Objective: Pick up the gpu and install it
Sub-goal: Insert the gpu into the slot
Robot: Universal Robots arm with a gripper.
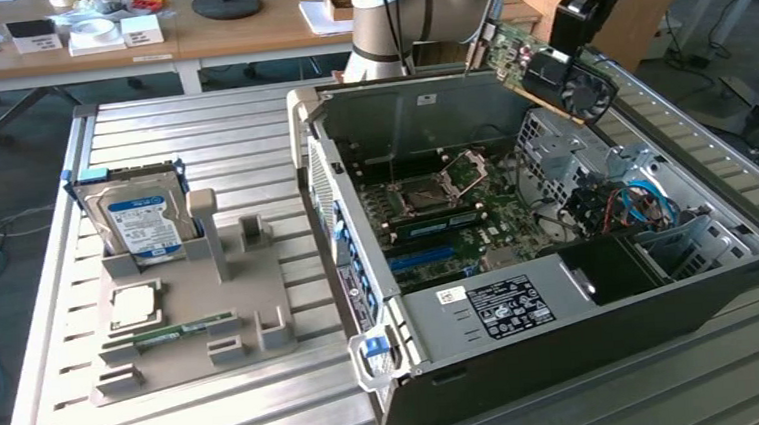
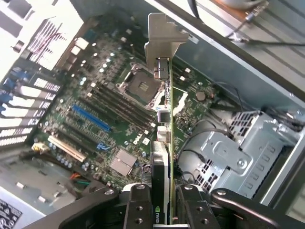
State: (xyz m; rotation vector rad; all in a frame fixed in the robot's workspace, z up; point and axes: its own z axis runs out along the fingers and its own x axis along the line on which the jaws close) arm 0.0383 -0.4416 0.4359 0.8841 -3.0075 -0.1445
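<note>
The gpu, a green card with a black cooler and fan, hangs tilted above the far upper corner of the open computer case. My gripper is shut on it from above. In the wrist view the gpu is seen edge-on between my fingers, with its silver end bracket pointing away from me. My gripper holds the card toward the drive-cage side of the case, not above the CPU socket and the memory slots. The blue expansion slot lies off to one side of the card.
On the exterior view's left a grey fixture tray holds an upright hard drive, a square chip and a narrow memory stick. A drive cage and cables stand inside the case. The arm's base rises behind the case.
</note>
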